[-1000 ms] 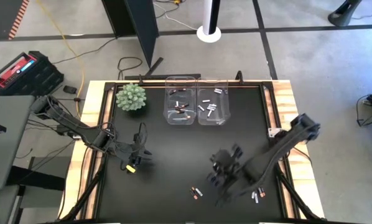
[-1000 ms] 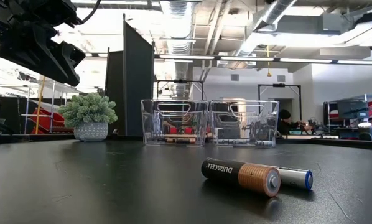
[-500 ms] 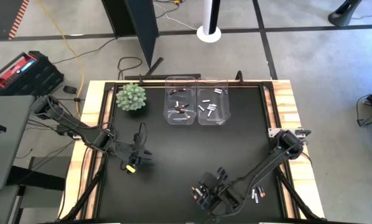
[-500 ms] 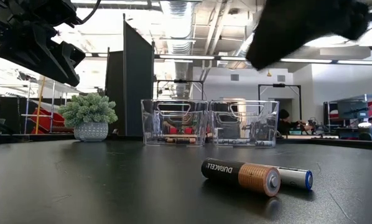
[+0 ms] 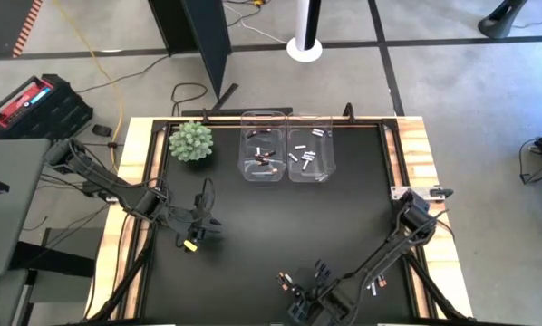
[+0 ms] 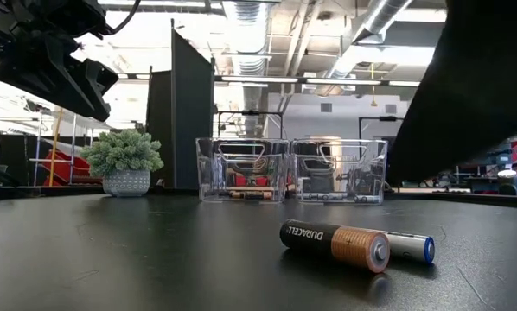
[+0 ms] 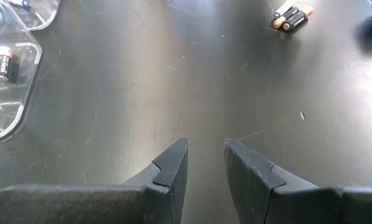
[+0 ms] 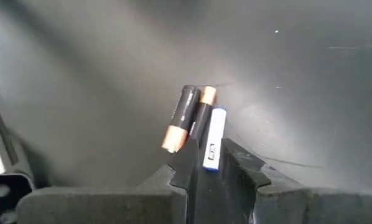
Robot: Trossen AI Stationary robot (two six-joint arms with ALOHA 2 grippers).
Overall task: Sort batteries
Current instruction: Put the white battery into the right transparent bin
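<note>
Two clear bins stand side by side at the upper middle of the high view, just right of a small green plant; the left bin holds dark copper-ended batteries, the right bin white ones. Loose batteries lie on the black table near the lower middle, and a few more sit toward the lower right. In the right wrist view three cells lie touching: a dark copper-ended one, a second dark one and a white, blue-capped one. The right gripper is low at the bottom middle of the high view, its fingers slightly parted around the near end of the white cell; whether they press it I cannot tell. The left gripper hangs at the left middle, fingers apart over bare table, grasping nothing.
</note>
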